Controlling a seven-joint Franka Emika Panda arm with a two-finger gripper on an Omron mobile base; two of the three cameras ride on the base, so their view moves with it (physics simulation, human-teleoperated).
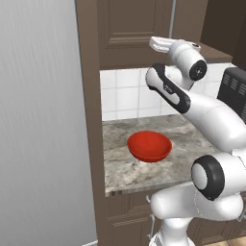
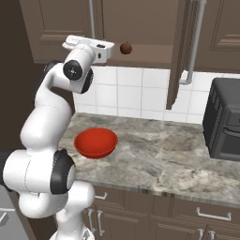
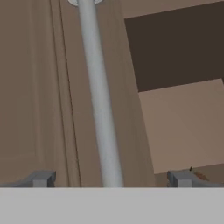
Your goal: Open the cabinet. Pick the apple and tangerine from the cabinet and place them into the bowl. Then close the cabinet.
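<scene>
Dark brown cabinet [image 2: 136, 28] (right door ajar) at frame top; its silver handle [image 3: 99, 109] runs vertically; gripper [image 3: 111, 178] jaws spread, empty.

Cabinet [image 2: 140, 28] top cut off by the frame, apple [image 2: 125, 48] fully in view, oven [image 2: 226, 119] cropped at right

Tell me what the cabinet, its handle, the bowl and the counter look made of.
Cabinet: dark brown wood look, matte, raised panels.
Handle: silver metal look, a smooth round bar.
Bowl: glossy red, ceramic or plastic; the shine leaves it open.
Counter: grey-brown mottled stone, granite-like veining.
</scene>
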